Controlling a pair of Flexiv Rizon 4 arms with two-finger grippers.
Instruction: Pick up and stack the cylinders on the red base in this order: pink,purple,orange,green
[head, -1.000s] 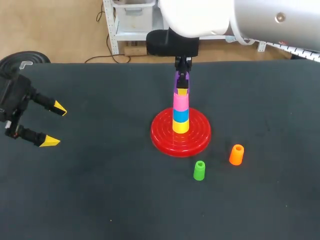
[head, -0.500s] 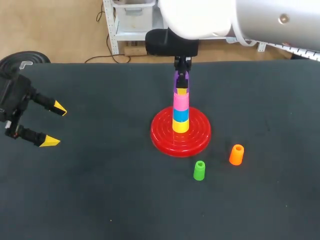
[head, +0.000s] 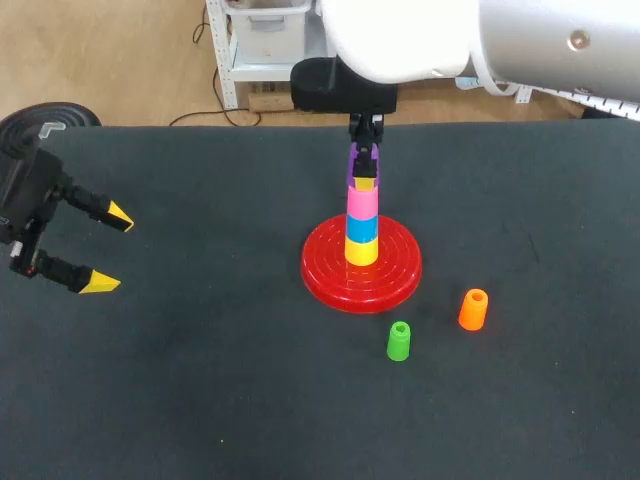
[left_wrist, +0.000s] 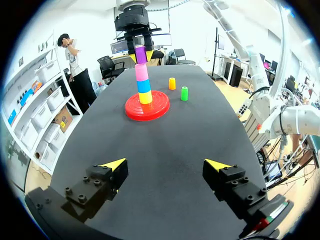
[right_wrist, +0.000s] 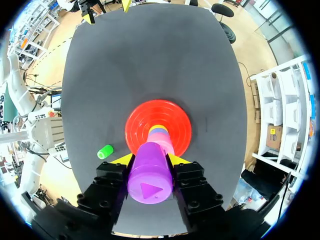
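Observation:
The red base (head: 325, 275) carries a stack of yellow, blue and pink cylinders, with the pink cylinder (head: 362, 203) on top. Straight above it my right gripper (head: 364, 178) is shut on the purple cylinder (head: 360, 160), holding it upright close over the pink one. In the right wrist view the purple cylinder (right_wrist: 150, 179) fills the gap between the fingers of the right gripper (right_wrist: 150, 160), with the base (right_wrist: 140, 117) under it. The orange cylinder (head: 473, 309) and green cylinder (head: 399, 341) stand on the table to the front right of the base. My left gripper (head: 108, 250) stands open and empty far to the left.
The black table top (head: 200, 380) stretches wide around the base. In the left wrist view the base (left_wrist: 132, 107), the orange cylinder (left_wrist: 172, 83) and the green cylinder (left_wrist: 184, 93) lie far ahead of the left gripper (left_wrist: 165, 166).

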